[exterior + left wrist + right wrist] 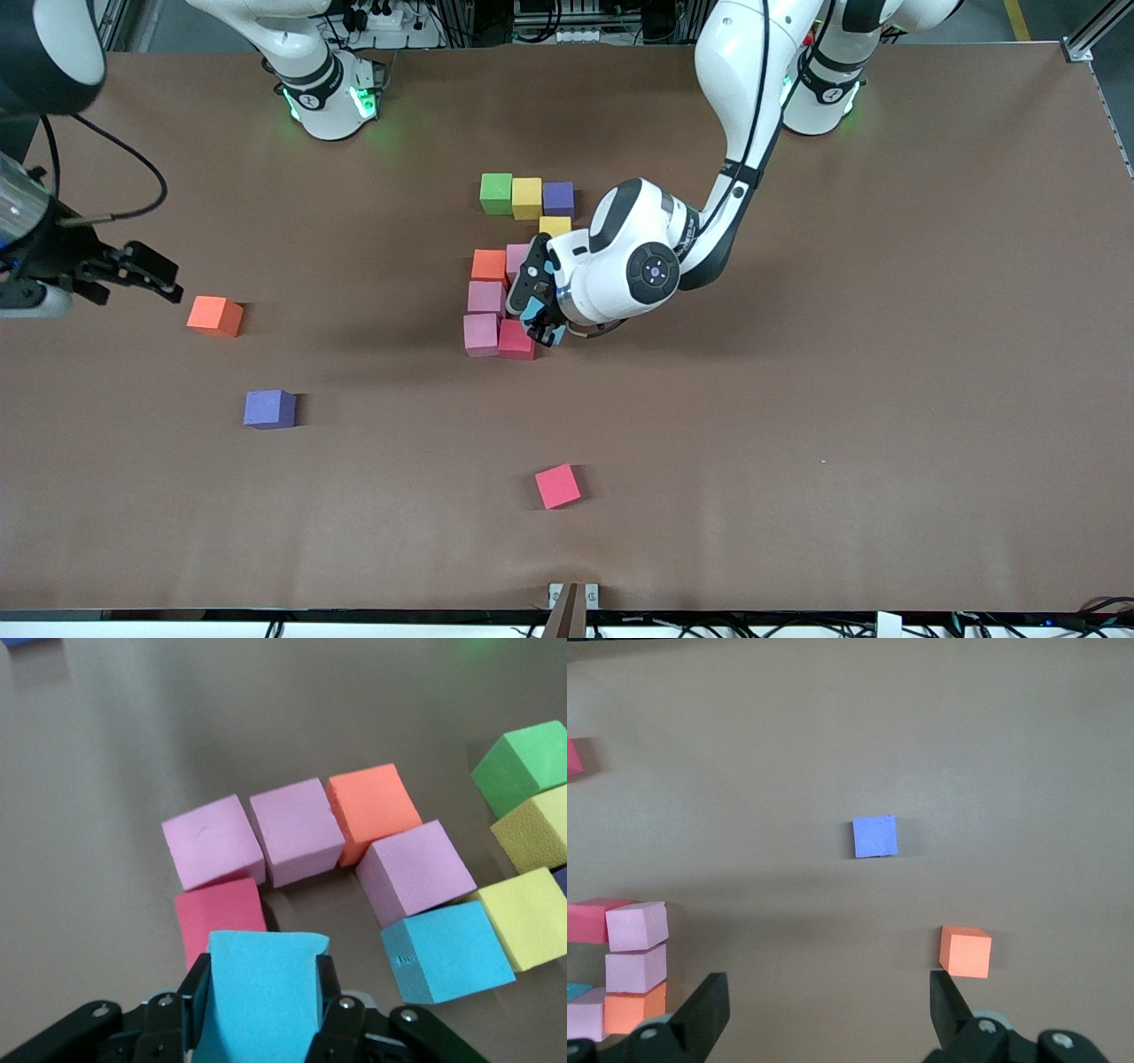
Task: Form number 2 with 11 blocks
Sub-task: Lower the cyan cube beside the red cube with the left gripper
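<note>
Left wrist view, left gripper [263,1028] clamping light blue block [261,992], upright

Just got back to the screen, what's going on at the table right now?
The left gripper is shut on a light blue block, holding it beside the red block at the near end of the half-built number 2 in the middle of the table. The right gripper moves with fingers open over the right arm's end of the table, near a loose orange block. A purple block and another red block lie loose, nearer the front camera.

Open right tool [824,1014] above bare table [833,726], purple block [874,836], orange block [965,951].
</note>
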You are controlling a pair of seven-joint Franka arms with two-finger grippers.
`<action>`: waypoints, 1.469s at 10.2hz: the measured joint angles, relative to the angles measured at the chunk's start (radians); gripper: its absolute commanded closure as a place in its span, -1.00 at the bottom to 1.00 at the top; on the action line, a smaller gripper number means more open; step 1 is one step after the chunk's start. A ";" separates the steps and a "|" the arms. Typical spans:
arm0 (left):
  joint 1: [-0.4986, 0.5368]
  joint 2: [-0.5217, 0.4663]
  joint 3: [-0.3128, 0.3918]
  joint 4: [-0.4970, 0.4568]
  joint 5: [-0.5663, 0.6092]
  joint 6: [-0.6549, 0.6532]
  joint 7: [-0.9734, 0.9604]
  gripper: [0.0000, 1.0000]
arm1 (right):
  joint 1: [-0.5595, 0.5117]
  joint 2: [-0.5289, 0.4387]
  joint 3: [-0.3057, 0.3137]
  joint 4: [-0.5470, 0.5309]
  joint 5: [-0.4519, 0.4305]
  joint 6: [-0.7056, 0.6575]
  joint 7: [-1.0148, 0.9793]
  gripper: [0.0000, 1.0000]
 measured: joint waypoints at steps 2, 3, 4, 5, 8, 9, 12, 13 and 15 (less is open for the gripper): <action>0.028 0.000 0.008 -0.027 -0.109 0.000 0.026 0.10 | -0.002 -0.031 -0.012 0.006 0.001 -0.056 0.000 -1.00; 0.042 0.000 0.010 -0.040 -0.156 0.000 0.042 0.10 | -0.002 -0.036 -0.023 0.011 0.002 -0.067 0.000 -1.00; 0.050 0.001 0.011 -0.056 -0.201 0.000 0.045 0.10 | -0.002 -0.036 -0.027 0.014 0.002 -0.072 0.000 -1.00; 0.053 0.001 0.011 -0.076 -0.240 0.000 0.046 0.10 | 0.000 -0.035 -0.026 0.014 0.002 -0.076 -0.001 -1.00; 0.055 0.001 0.012 -0.137 -0.322 0.002 0.048 0.08 | 0.021 -0.028 -0.024 0.010 0.003 -0.085 -0.001 -1.00; 0.056 0.001 0.012 -0.150 -0.338 0.003 0.055 0.07 | 0.025 -0.026 -0.024 0.009 0.003 -0.085 -0.001 -1.00; 0.064 0.001 0.013 -0.157 -0.366 0.003 0.060 0.00 | 0.026 -0.025 -0.026 0.007 0.002 -0.085 -0.001 -1.00; 0.064 0.001 0.013 -0.159 -0.382 0.003 0.061 -0.01 | 0.026 -0.025 -0.029 0.008 0.002 -0.085 -0.001 -1.00; 0.064 0.005 0.013 -0.166 -0.430 0.003 0.088 -0.01 | 0.026 -0.026 -0.038 0.012 0.002 -0.082 -0.001 -1.00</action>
